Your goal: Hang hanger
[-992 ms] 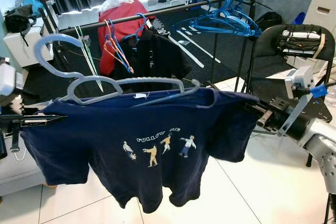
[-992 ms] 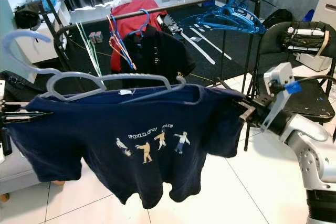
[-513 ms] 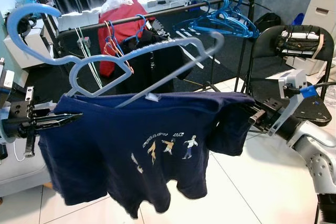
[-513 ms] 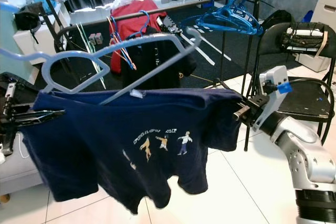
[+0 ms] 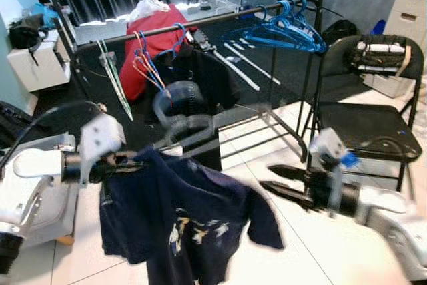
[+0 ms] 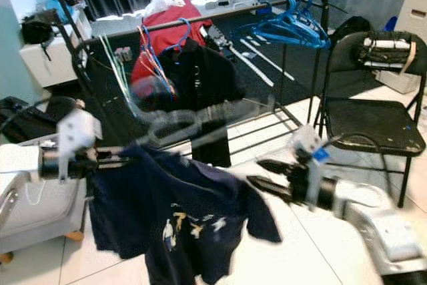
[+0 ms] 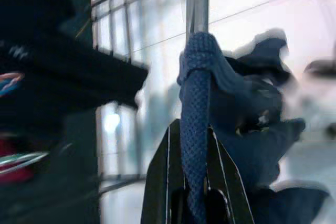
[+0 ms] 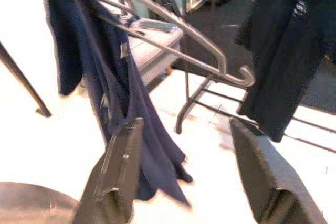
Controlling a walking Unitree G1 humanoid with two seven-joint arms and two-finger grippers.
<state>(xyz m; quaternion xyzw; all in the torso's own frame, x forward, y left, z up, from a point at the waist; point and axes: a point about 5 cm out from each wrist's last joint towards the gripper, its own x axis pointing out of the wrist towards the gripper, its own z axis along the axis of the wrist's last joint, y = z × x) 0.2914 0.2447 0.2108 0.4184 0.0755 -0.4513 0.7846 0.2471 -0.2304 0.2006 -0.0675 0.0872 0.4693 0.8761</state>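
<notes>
A navy T-shirt [image 5: 193,215] with a small print droops from a pale grey-blue hanger [image 5: 200,123], which is blurred and tilted. My left gripper [image 5: 137,162] is shut on the shirt's shoulder where the fabric wraps the hanger's arm, as the left wrist view shows up close with the fabric [image 7: 194,108] between the fingers. My right gripper [image 5: 267,175] is open to the right of the shirt, holding nothing. In the right wrist view its fingers [image 8: 123,156] stand wide apart, facing the hanger [image 8: 210,40]. The clothes rail [image 5: 220,16] runs behind.
The rail holds several blue hangers [image 5: 290,28] and a black shirt [image 5: 200,71], with a red garment [image 5: 157,35] behind the rail. A black folding chair [image 5: 363,115] stands at the right, with white drawers [image 5: 410,8] behind it. A grey padded seat sits at the left.
My right gripper has let go of the shirt's sleeve and pulled away. The shirt has dropped from stretched flat and hangs from my left gripper alone, and the hanger has swung.
</notes>
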